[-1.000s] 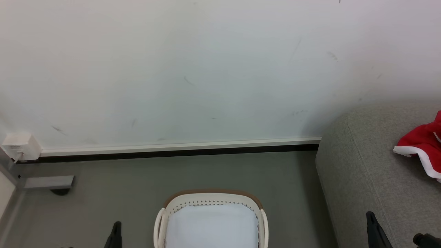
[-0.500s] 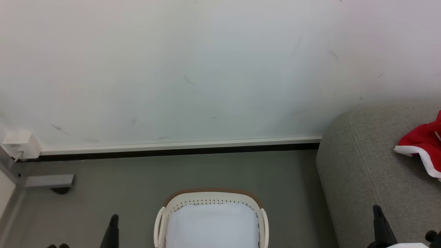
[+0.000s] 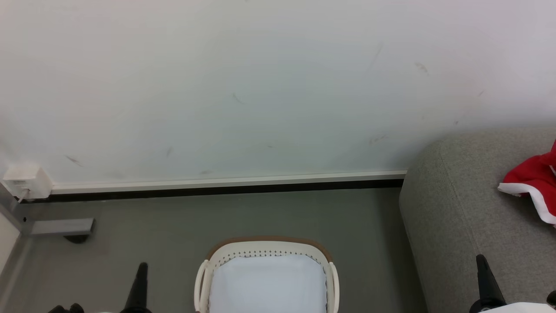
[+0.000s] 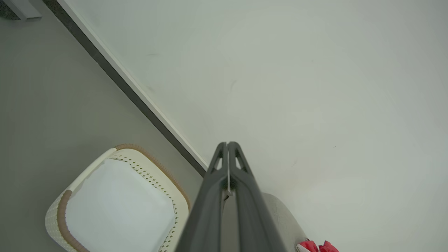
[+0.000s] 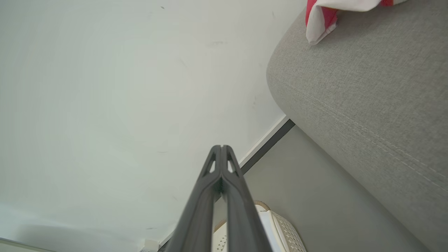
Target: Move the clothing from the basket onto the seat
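Sitting in basket [image 3: 267, 242]: pale liner [image 3: 267, 284]; red clothing [image 3: 527, 181] on seat [image 3: 469, 213].

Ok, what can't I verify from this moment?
Head view: the basket runs off the bottom edge; its near half is unseen.
Head view: the red clothing on the sofa is cut by the right edge; garment count unclear.
Right wrist view: the top edge crops that clothing too.

Scuffed white wall [image 3: 260, 87] across upper frame, pale baseboard [image 3: 226, 181] mid-frame, smooth grey floor [image 3: 217, 217] below, white box [image 3: 26, 182] far left
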You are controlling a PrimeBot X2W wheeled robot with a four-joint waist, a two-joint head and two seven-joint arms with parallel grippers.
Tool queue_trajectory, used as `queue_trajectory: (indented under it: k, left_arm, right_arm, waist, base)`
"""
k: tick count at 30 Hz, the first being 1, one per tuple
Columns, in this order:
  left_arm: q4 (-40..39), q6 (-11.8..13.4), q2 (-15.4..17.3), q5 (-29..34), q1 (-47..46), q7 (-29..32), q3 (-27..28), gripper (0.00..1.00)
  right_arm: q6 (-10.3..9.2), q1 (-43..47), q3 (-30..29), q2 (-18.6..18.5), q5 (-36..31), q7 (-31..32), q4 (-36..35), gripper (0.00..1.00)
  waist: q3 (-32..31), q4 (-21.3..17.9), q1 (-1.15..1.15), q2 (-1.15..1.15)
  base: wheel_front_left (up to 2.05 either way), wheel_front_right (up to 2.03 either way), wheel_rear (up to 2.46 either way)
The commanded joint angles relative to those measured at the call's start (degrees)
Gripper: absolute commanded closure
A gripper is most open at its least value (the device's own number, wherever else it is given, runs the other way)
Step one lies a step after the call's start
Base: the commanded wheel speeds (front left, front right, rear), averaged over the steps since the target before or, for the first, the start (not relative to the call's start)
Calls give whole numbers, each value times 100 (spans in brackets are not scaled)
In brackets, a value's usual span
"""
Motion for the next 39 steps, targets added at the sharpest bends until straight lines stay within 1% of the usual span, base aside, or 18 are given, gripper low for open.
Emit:
queue_trajectory:
  k: [1,19,39]
  left_arm:
    - [-76,-12,30,-146,-120,31,41,100]
    - [-116,-15,23,-1158,-253,309,126,100]
    - [-151,-18,16,-2092,-381,571,218,100]
  right_arm:
    - [-5,-154,-33,-56,137,27,-80,100]
    - [-7,-196,-168,-64,1177,307,-221,100]
    - [-9,-251,-301,-71,2174,561,-351,100]
  waist:
    - [1,1,0,0]
    - [38,13,0,0]
    - [80,27,0,0]
  base:
    - [0,0,0]
    - [0,0,0]
    - [0,0,0]
